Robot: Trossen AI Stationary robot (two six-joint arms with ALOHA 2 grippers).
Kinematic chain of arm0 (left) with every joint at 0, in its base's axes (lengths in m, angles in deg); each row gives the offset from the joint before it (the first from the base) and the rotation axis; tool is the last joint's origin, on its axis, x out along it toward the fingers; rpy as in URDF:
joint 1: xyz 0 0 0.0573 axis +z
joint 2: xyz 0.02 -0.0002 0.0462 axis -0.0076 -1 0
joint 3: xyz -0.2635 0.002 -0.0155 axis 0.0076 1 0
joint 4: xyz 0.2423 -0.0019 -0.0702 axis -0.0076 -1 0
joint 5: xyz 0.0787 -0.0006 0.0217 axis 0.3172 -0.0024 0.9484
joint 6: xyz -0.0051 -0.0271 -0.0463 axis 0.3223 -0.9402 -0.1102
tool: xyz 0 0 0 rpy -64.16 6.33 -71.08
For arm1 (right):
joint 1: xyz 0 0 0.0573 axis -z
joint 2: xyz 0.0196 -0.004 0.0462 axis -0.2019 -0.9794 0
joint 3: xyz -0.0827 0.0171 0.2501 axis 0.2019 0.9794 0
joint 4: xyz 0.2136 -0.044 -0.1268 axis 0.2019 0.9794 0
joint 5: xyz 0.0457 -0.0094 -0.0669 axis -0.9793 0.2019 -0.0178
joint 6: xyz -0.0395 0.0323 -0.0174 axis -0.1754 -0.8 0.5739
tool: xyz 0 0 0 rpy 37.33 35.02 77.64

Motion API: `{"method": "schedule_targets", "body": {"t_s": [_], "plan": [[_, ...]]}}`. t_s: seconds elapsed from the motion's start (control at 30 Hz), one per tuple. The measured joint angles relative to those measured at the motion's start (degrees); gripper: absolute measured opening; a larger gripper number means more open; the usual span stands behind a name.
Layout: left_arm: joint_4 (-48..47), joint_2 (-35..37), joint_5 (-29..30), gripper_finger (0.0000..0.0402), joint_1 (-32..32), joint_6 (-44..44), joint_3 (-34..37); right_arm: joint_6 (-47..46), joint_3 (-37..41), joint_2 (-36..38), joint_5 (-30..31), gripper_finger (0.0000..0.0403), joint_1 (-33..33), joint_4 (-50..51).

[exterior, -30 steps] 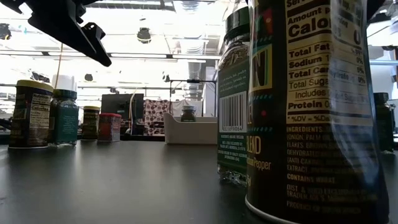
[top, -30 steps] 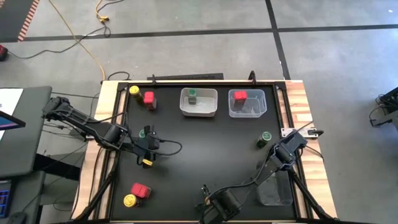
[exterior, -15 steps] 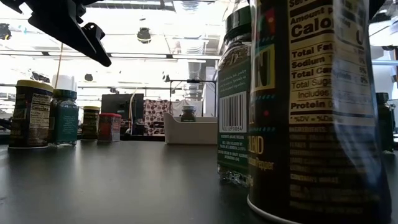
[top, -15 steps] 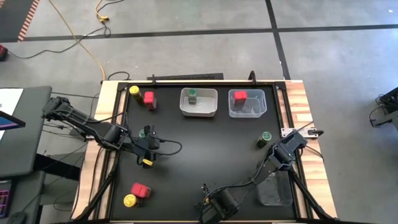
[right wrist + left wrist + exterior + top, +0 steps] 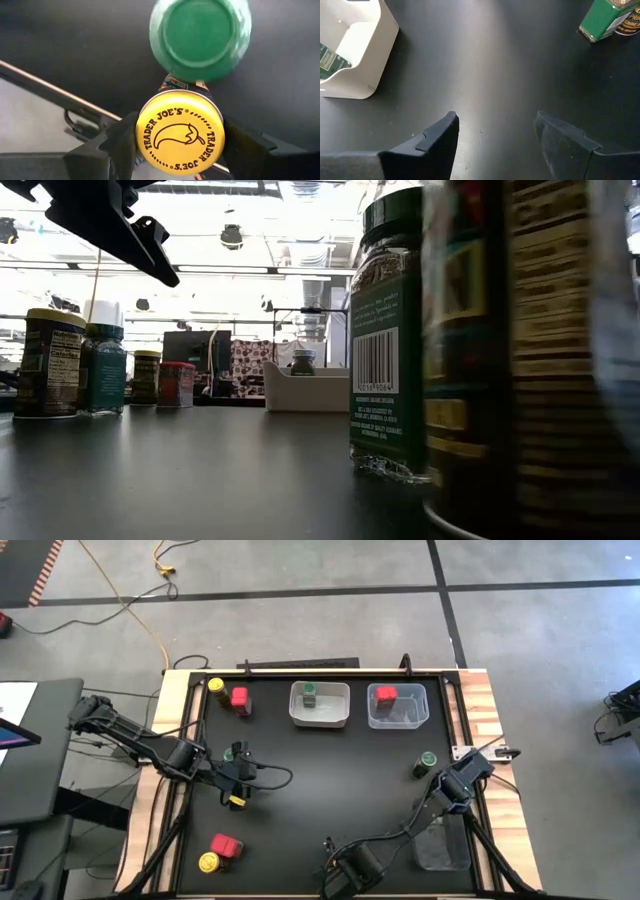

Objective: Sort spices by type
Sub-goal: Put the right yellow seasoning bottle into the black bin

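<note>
Closing on an upright yellow-lidded jar (image 5: 180, 133) at the tabletop's (image 5: 330, 780) near edge, the right hand (image 5: 181, 142) grips its sides, a green-lidded jar (image 5: 200, 37) just beyond; the left hand (image 5: 497, 142) waits half-open, empty.

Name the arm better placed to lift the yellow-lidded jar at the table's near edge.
Right. The right gripper already has its fingers on both sides of the yellow-lidded jar, beside a green-lidded jar. The left gripper hangs open and empty over bare table.
</note>
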Motion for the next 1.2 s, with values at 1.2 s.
{"method": "schedule_targets", "body": {"t_s": [1.2], "plan": [[0.1, 0.0, -0.3, 0.0250, 0.0, -5.8, 0.0, 32.4, 35.8, 46.3, 12.0, 0.0266, -9.2, 12.8]]}}
